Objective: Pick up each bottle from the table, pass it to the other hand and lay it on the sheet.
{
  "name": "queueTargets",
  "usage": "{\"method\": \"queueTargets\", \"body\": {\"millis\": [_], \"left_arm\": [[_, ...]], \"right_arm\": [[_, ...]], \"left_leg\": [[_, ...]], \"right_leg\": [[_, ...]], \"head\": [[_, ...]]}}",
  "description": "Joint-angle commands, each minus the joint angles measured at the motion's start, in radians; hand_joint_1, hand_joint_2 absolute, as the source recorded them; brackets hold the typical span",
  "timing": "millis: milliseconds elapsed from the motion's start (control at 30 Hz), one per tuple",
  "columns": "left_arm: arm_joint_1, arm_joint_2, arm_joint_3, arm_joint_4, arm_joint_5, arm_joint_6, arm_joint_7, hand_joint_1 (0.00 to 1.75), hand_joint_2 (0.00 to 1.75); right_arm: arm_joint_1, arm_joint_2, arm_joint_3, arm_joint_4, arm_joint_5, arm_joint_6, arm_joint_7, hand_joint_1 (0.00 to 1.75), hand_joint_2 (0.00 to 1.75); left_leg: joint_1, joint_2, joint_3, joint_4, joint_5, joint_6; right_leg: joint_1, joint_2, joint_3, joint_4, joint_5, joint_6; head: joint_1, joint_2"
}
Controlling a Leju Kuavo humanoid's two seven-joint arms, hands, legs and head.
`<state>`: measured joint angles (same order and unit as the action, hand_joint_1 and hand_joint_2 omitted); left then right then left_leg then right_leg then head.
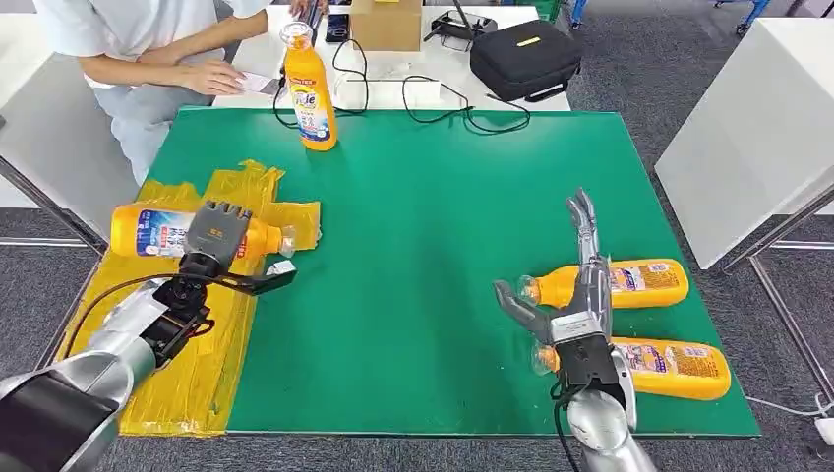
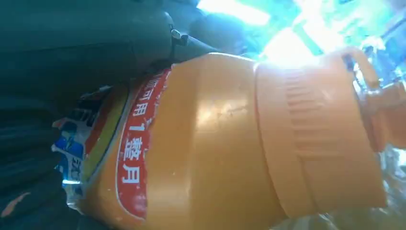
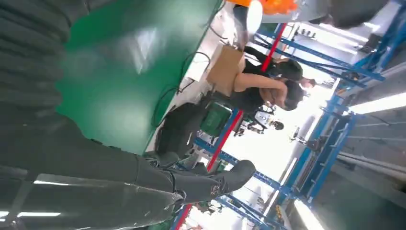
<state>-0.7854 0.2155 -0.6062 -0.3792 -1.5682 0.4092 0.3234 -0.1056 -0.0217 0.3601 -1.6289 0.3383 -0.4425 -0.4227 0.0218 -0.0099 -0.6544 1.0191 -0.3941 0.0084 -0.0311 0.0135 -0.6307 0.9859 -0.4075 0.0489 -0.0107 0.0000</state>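
Observation:
An orange bottle (image 1: 148,231) (image 2: 215,143) is on its side just above the yellow sheet (image 1: 211,364) at the table's left edge. My left hand (image 1: 216,236) (image 2: 86,43) rests over it, its thumb stretched out sideways and apart from the bottle. On the right of the green table (image 1: 423,246), two more orange bottles lie on their sides, one farther (image 1: 629,283) and one nearer (image 1: 674,367). My right hand (image 1: 578,305) (image 3: 72,158) hangs above their neck ends, fingers straight and spread, holding nothing. Another bottle (image 1: 310,88) stands upright at the far edge.
A person sits at the far left corner with a hand (image 1: 207,77) on the white table behind. A black bag (image 1: 526,59), a cardboard box (image 1: 386,22) and cables (image 1: 443,108) lie beyond the far edge. A white table (image 1: 757,128) stands to the right.

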Motion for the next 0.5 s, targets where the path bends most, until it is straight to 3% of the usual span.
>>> {"method": "queueTargets", "body": {"millis": [33, 200, 333, 500], "left_arm": [[-0.017, -0.023, 0.171, 0.08, 0.059, 0.055, -0.032, 0.0, 1.75], [0.027, -0.084, 0.307, 0.062, 0.163, 0.059, -0.159, 0.0, 1.75], [0.046, -0.137, 0.37, 0.04, 0.228, 0.041, -0.256, 0.0, 1.75], [0.046, -0.141, 0.37, 0.039, 0.226, 0.039, -0.253, 0.0, 1.75]], "right_arm": [[0.001, 0.008, -0.014, 0.008, 0.072, 0.016, 0.048, 0.0, 1.75], [-0.006, -0.004, -0.047, 0.039, 0.191, 0.075, 0.112, 0.0, 1.75], [-0.069, -0.02, -0.066, 0.106, 0.284, 0.139, 0.173, 0.0, 1.75], [-0.074, -0.017, -0.073, 0.115, 0.285, 0.14, 0.174, 0.0, 1.75]], "left_leg": [[0.0, 0.002, 0.004, 0.0, -0.002, 0.0], [0.0, -0.001, 0.005, -0.001, -0.002, 0.001], [0.0, 0.0, 0.007, 0.0, -0.003, 0.002], [-0.001, -0.001, 0.004, 0.0, -0.001, 0.001]], "right_leg": [[0.001, 0.001, 0.003, 0.0, -0.001, -0.003], [0.001, -0.003, 0.006, -0.001, -0.002, -0.002], [0.001, -0.002, 0.008, -0.002, -0.002, -0.003], [0.0, -0.002, 0.004, -0.001, -0.001, -0.002]], "head": [[0.0, 0.0], [0.0, 0.0], [0.0, 0.0], [0.0, 0.0]]}}
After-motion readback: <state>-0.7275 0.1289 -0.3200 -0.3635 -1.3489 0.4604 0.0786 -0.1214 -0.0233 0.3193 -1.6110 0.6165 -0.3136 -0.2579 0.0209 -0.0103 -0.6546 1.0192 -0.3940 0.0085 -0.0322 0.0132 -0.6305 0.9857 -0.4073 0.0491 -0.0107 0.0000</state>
